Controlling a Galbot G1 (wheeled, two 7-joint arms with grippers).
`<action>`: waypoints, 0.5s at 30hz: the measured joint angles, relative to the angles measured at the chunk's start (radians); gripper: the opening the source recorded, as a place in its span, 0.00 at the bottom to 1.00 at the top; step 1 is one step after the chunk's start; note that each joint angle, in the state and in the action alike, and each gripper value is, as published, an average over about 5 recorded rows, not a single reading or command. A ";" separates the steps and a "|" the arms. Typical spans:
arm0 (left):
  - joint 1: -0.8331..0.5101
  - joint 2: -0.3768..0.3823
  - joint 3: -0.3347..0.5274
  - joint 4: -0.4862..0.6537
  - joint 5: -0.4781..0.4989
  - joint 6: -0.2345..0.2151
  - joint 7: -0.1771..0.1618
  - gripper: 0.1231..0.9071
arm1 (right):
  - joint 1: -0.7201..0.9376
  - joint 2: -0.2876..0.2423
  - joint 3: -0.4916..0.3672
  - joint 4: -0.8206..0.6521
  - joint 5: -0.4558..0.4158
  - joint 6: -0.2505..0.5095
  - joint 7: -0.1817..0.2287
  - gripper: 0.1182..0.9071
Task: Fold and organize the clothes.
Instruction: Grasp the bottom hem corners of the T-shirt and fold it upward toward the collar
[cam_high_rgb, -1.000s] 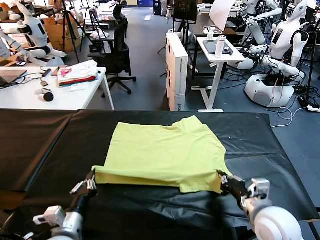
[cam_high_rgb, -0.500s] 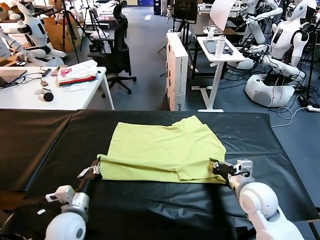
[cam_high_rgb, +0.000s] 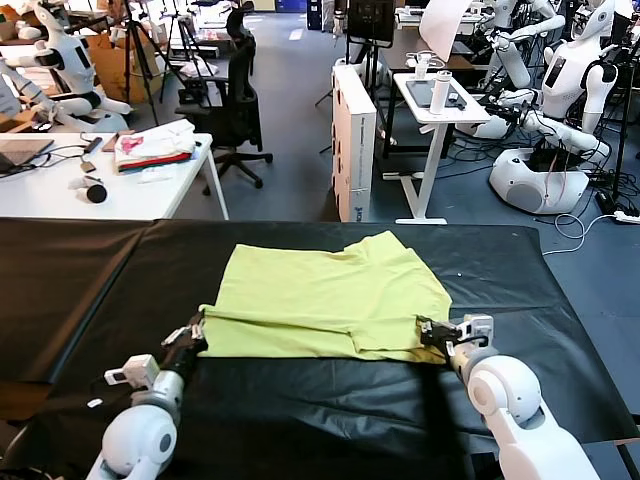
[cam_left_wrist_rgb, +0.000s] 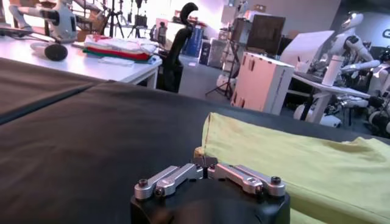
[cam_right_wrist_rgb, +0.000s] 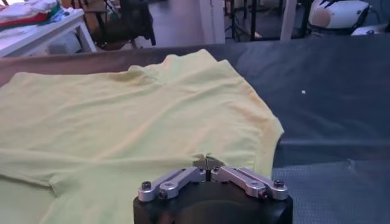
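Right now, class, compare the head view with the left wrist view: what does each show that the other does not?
Only the head view shows the right claw shut on the T-shirt's near hem, and the shirt's whole outline on the black table. Only the left wrist view shows up close the left claw pinched shut on the shirt's corner. Both share the lime T-shirt, the black table, the left claw and the white desk with the cloth pile.

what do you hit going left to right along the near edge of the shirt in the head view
left gripper, shut on the shirt's near left corner → lime T-shirt on the black table cover → right gripper, shut on the near right corner
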 joint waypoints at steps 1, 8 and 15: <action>0.005 0.001 -0.003 -0.004 0.001 0.003 -0.002 0.51 | -0.008 -0.011 0.006 0.014 0.001 -0.003 -0.001 0.73; 0.069 0.009 -0.039 -0.065 0.008 0.013 -0.012 0.97 | -0.111 -0.111 0.082 0.127 0.008 -0.010 -0.021 0.99; 0.176 -0.010 -0.052 -0.143 0.025 0.019 -0.002 1.00 | -0.239 -0.169 0.162 0.204 0.007 -0.010 -0.056 1.00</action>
